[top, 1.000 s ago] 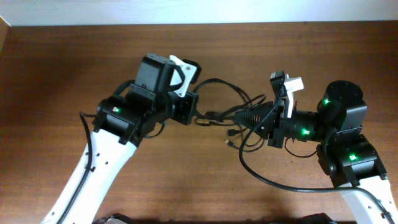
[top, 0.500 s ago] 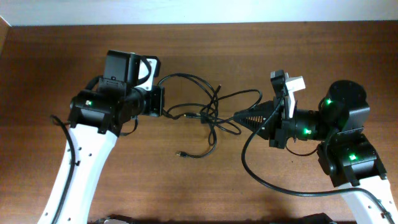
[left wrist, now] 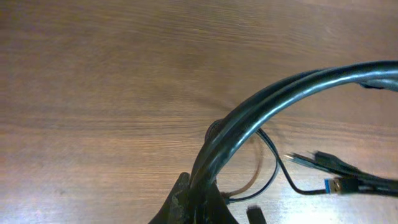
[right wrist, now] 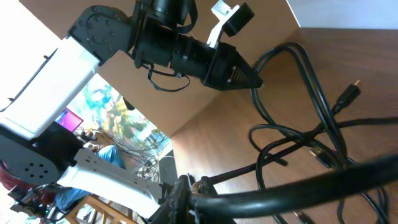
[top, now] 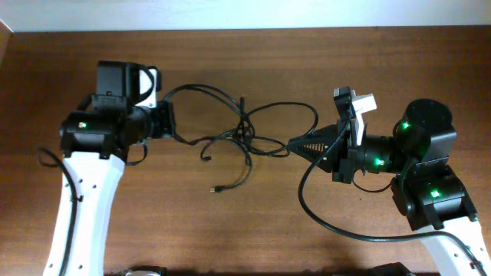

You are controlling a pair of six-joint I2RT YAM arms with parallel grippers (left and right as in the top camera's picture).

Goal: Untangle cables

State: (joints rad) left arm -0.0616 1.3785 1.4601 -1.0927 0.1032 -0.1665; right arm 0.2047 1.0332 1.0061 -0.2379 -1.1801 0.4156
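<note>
Currently, left gripper (top: 172,124) sits at the table's left side, jaws closed and clamped on the cables (top: 247,132). Cables stretch as a loose tangle of black loops over the middle of the wooden table (top: 230,238), between the arms. One plug end (top: 215,188) lies below the tangle. Right gripper (top: 292,142) is pinched tight on the tangle's right end.

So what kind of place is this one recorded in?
Likely an indoor robotics lab bench: a wooden table by a white wall, left gripper and right gripper holding black cables, cluttered furniture behind.
</note>
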